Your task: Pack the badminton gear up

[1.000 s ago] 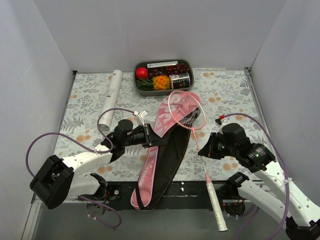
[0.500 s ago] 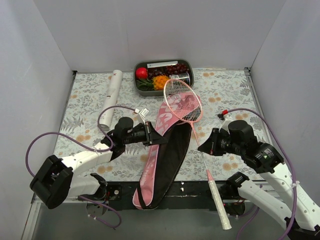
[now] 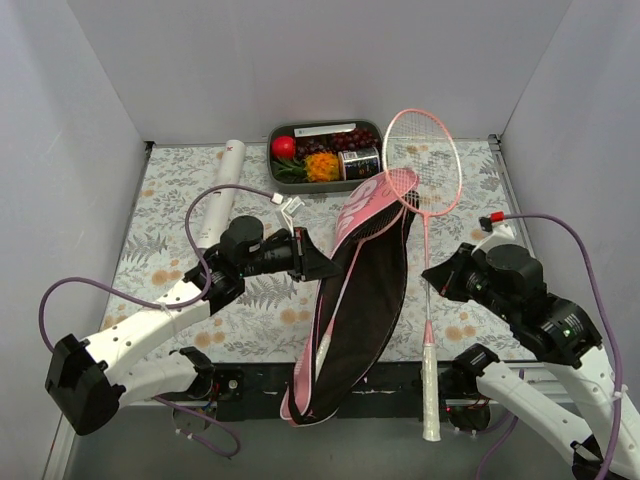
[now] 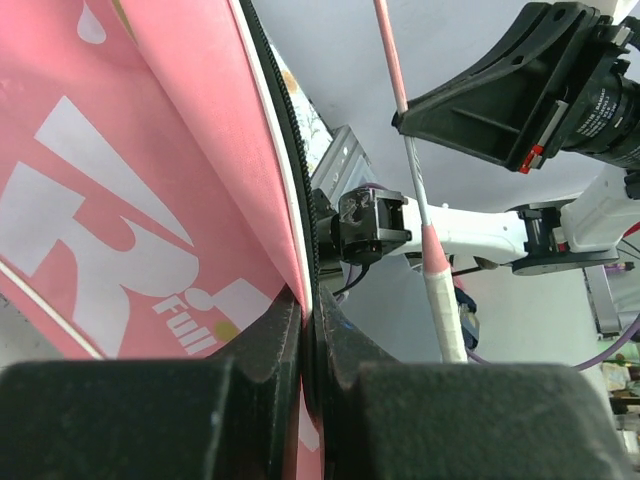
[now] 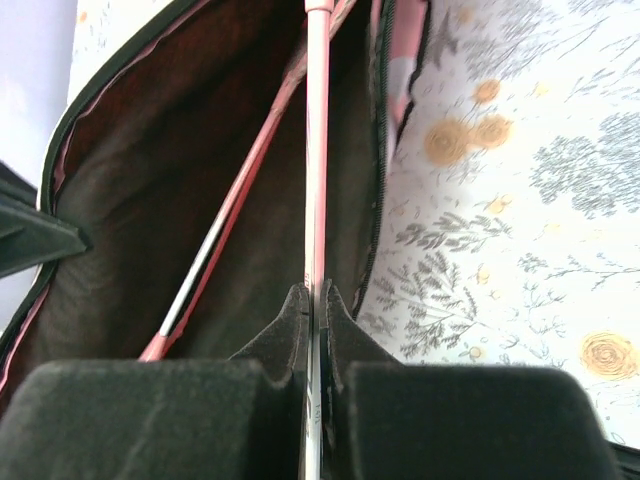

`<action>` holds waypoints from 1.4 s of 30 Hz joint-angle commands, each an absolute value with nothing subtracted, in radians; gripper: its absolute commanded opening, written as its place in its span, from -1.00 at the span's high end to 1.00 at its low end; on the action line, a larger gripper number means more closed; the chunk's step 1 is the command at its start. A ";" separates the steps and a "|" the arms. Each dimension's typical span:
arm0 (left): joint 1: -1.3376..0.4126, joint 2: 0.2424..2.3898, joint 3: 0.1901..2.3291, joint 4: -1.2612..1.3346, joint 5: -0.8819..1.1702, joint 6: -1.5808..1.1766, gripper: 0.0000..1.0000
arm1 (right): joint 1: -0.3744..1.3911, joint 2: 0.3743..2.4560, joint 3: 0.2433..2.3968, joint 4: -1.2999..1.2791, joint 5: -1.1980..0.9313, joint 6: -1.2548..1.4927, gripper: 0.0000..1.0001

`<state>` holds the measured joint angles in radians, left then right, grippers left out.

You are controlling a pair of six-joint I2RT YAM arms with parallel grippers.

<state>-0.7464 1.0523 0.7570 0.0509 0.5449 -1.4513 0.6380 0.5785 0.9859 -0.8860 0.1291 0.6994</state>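
**Left fingers** (image 4: 308, 335): closed, pinching the black-edged rim of the pink bag (image 4: 120, 200). In the overhead view this grip (image 3: 318, 268) sits on the bag's left edge, about a third of the way down from its wide end, and holds that side open.

**Right fingers** (image 5: 315, 300): closed on the thin shaft of one pink-framed racket (image 5: 317, 150), which runs straight out between them. From above, the grip (image 3: 432, 276) is near the middle of the shaft.

**Held racket** (image 3: 426, 250): lies almost straight from near to far, just right of the bag. Its head is up by the far right of the tabletop (image 3: 180, 170). The pale handle reaches past the near edge. The lower rim of the head overlaps the bag's pink top end; contact cannot be determined.

**Bag** (image 3: 350, 310): lies slantwise across the middle, with its dark lining exposed. The wide end is toward the far side and the narrow end hangs over the near edge.

**Second racket** (image 5: 227, 210): its shaft lies inside the open bag, slanted against the lining.

**White tube** (image 3: 222, 195): lies on the far left of the tabletop, apart from the bag.

**Grey food tray** (image 3: 320, 123): at the far edge, just left of the held racket's head.
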 commanded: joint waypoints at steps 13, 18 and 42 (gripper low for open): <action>-0.736 1.184 1.248 -0.235 0.356 -1.114 1.00 | 0.641 0.525 1.020 -0.861 0.338 0.753 0.97; -0.693 1.293 1.311 -0.232 0.353 -1.049 1.00 | 0.641 0.538 0.983 -0.822 0.284 0.747 0.97; -0.500 1.635 1.160 0.152 0.520 -1.170 1.00 | 0.641 0.620 0.713 -0.772 0.107 0.692 0.97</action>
<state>-0.5037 1.6451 1.0954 0.0547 0.4633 -1.1282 0.6380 0.6338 0.7040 -0.8276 0.1345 0.7025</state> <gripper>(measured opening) 0.038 0.042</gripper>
